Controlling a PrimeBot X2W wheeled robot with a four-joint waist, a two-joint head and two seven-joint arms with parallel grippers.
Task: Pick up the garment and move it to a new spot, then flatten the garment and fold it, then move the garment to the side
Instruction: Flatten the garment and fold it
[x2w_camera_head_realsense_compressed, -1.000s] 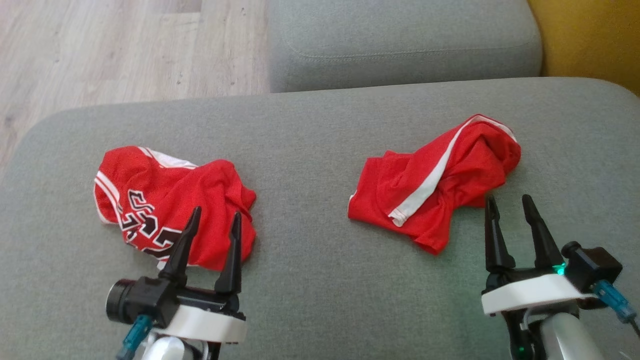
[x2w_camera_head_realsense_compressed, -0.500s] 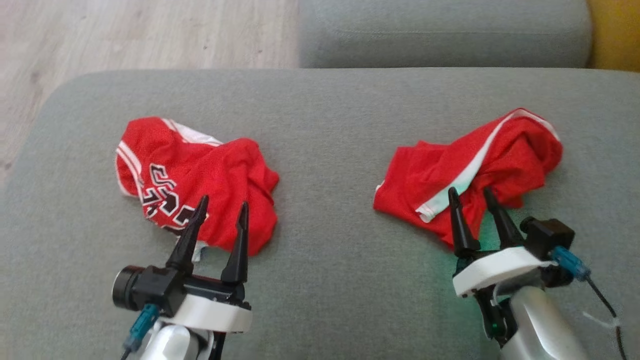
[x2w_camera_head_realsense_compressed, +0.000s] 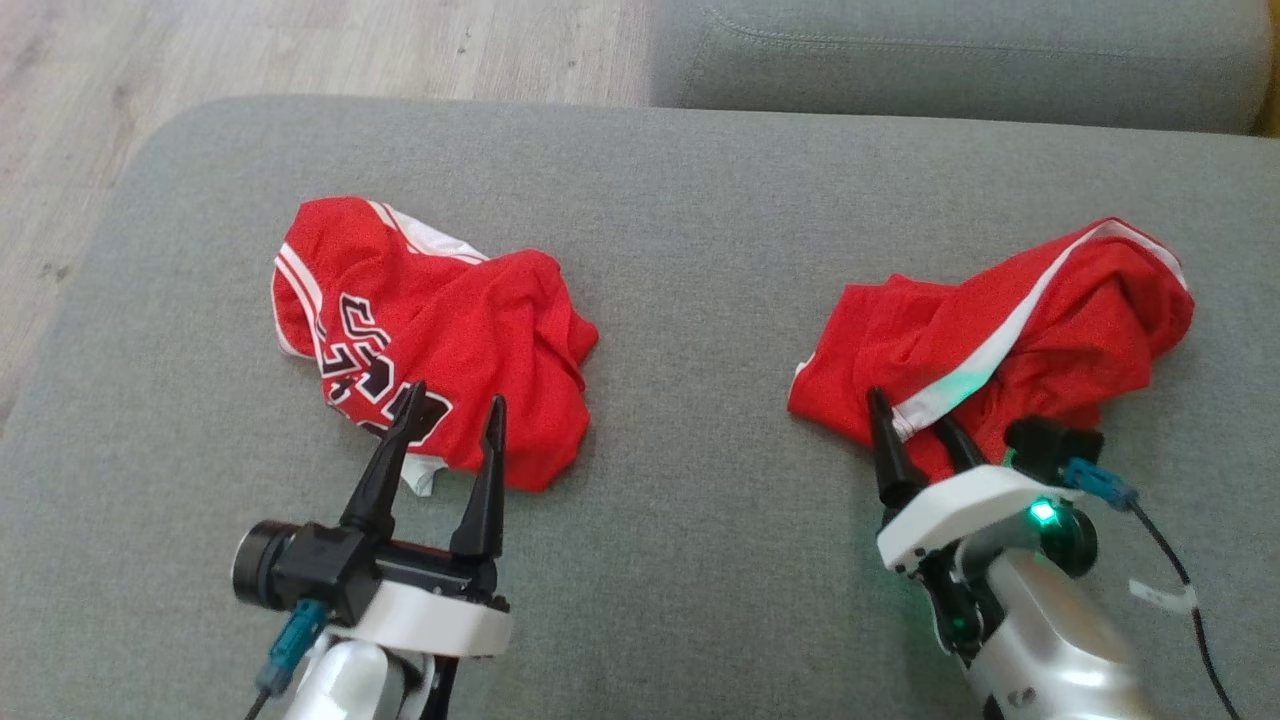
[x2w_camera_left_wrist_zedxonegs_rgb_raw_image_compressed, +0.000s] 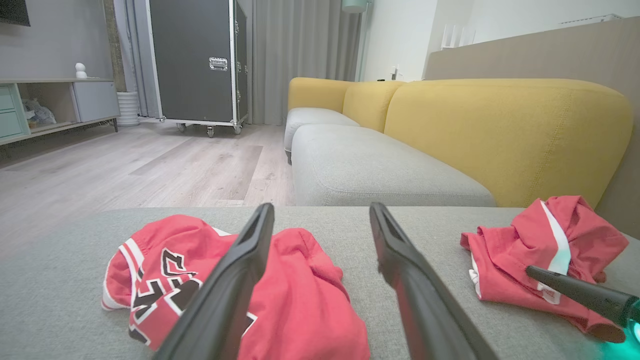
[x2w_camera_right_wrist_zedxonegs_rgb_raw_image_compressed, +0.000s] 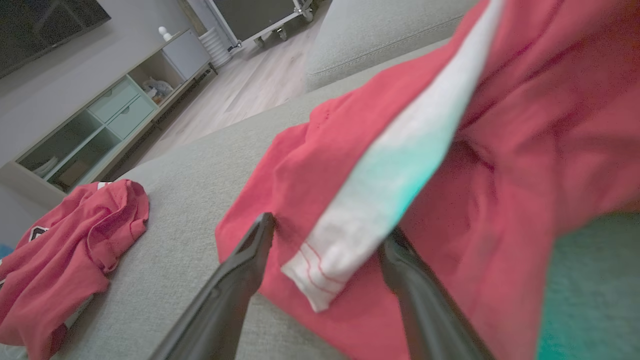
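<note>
grey sofa seat (x2w_camera_head_realsense_compressed: 700, 250) | wood floor (x2w_camera_head_realsense_compressed: 300, 50) beyond | yellow backrest (x2w_camera_left_wrist_zedxonegs_rgb_raw_image_compressed: 500, 135) | L gripper (x2w_camera_head_realsense_compressed: 456, 393), R gripper (x2w_camera_head_realsense_compressed: 908, 408) jaws apart

Left hand (x2w_camera_head_realsense_compressed: 456, 393): two long, tapering black fingers (x2w_camera_head_realsense_compressed: 385, 470) rise from a black block set in a rounded white collar (x2w_camera_head_realsense_compressed: 430, 625). A black cylindrical camera barrel (x2w_camera_head_realsense_compressed: 262, 575) sits on the outer side, with a teal plug (x2w_camera_head_realsense_compressed: 290, 640) below it. The forearm (x2w_camera_head_realsense_compressed: 340, 690) is pale, glossy silver.

Right hand (x2w_camera_head_realsense_compressed: 908, 408): same black fingers, on a white wrist plate (x2w_camera_head_realsense_compressed: 950, 505), with a green lamp (x2w_camera_head_realsense_compressed: 1040, 513) lit. A teal connector (x2w_camera_head_realsense_compressed: 1095, 480) feeds a thin black cable (x2w_camera_head_realsense_compressed: 1180, 590). A small white tag (x2w_camera_head_realsense_compressed: 1160, 595) hangs on the cable, possibly a tie; it is blurred.
</note>
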